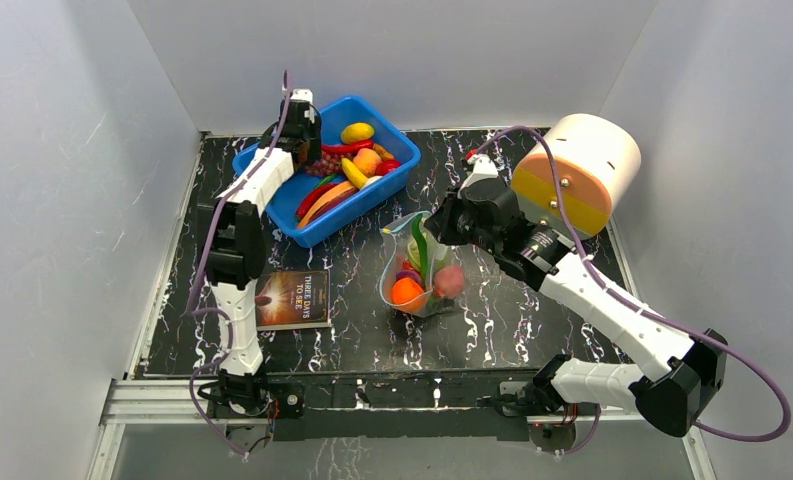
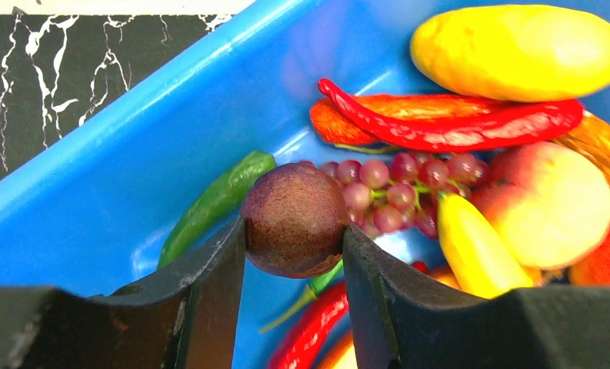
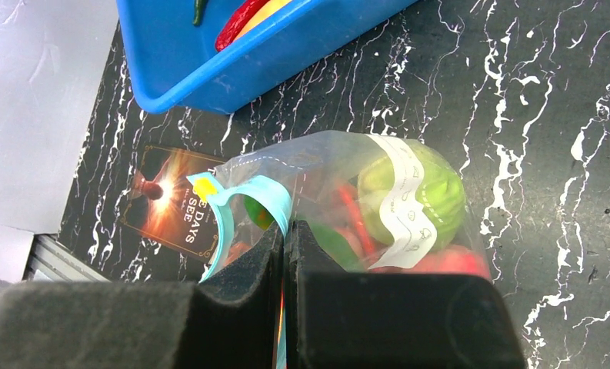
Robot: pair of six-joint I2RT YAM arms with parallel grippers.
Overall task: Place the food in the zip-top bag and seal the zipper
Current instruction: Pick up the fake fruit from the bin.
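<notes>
A: Left?
B: Only the wrist view shows my left gripper (image 2: 292, 235) clamping a round purple-brown toy fruit (image 2: 294, 215) in the blue plastic bin (image 2: 94, 161), beside the grapes (image 2: 398, 192).
A: Right gripper (image 3: 286, 238)?
B: Mine's pinching the clear zip-top bag (image 3: 317, 154) by its blue-green zipper (image 3: 265, 197), overhead frame centre; green toy food (image 3: 432, 188) inside.

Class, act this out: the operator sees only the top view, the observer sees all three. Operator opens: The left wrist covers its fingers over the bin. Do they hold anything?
Observer: Yes. The left fingers clamp a round, purple-brown fruit next to the grapes.
Operator: And on the right?
Observer: The right fingers are shut on the bag's mouth edge, beside the zipper.
Operator: Is it sealed?
Observer: It looks open: the strip arches apart there.
</notes>
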